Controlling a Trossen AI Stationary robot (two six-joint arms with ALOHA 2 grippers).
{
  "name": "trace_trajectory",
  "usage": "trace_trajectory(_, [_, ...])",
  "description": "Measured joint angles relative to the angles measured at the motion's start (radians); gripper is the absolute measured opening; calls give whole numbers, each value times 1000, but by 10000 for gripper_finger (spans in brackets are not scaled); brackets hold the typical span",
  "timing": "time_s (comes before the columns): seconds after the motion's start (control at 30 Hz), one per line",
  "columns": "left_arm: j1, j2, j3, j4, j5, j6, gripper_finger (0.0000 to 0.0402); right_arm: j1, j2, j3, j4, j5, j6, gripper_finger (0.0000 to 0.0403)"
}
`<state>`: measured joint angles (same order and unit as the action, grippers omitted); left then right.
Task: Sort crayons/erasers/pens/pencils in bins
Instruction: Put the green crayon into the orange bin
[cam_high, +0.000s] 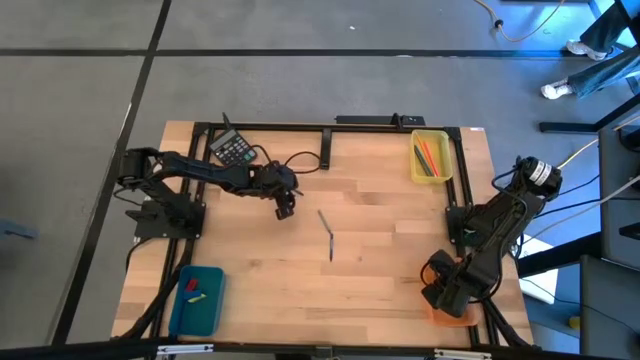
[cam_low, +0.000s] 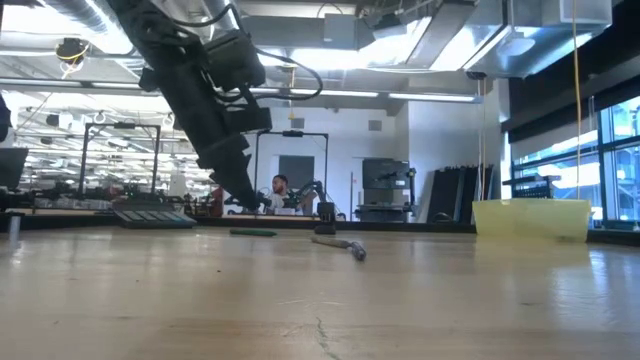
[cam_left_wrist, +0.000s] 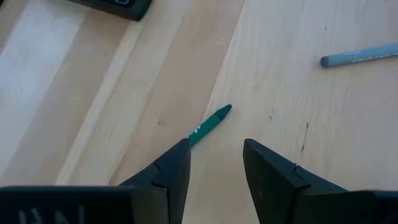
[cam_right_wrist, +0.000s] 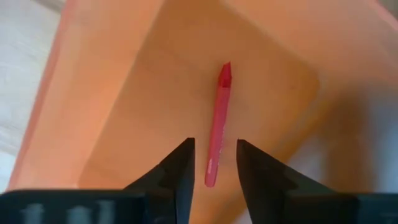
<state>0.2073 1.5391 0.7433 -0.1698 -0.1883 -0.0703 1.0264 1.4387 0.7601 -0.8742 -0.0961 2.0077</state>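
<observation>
A green crayon (cam_left_wrist: 211, 122) lies flat on the wooden table (cam_high: 380, 270), also seen in the low view (cam_low: 255, 232). My left gripper (cam_left_wrist: 214, 146) is open just above it, left of the table's middle (cam_high: 285, 208); one finger hides the crayon's near end. My right gripper (cam_right_wrist: 214, 144) is open over the orange bin (cam_right_wrist: 124, 93) at the near right corner (cam_high: 450, 316). A red stick (cam_right_wrist: 217, 124) lies on that bin's floor below the gap between the fingers. The yellow bin (cam_high: 431, 158) holds orange and dark pens or pencils. The teal bin (cam_high: 197, 298) holds small erasers.
Two slim grey sticks (cam_high: 328, 236) lie at the table's middle; one shows in the left wrist view (cam_left_wrist: 360, 57). A black calculator (cam_high: 232, 148) lies at the far left behind my left arm. A black frame runs along the table's edges. People show in the room beyond.
</observation>
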Motion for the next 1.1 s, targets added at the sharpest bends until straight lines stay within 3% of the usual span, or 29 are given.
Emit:
trace_trajectory(0.1, [4, 0, 0, -8, 16, 3, 140, 0, -1, 21, -98, 53, 27, 123])
trace_trajectory(0.2, [43, 0, 0, -10, 85, 3, 140, 0, -1, 91, -271, 174, 61, 123])
trace_trajectory(0.37, [121, 0, 0, -10, 99, 39, 140, -2, -2, 253, -495, 407, 49, 123])
trace_trajectory(0.6, [169, 23, 1, 5, 200, 200, 140, -2, -2, 380, -527, 664, -85, 123])
trace_trajectory(0.9, [195, 142, 5, 33, 251, 236, 140, -5, 2, 383, -510, 715, -132, 123])
trace_trajectory(1.1, [192, 166, 7, 20, 217, 149, 128, -5, 2, 383, -510, 728, -135, 123])
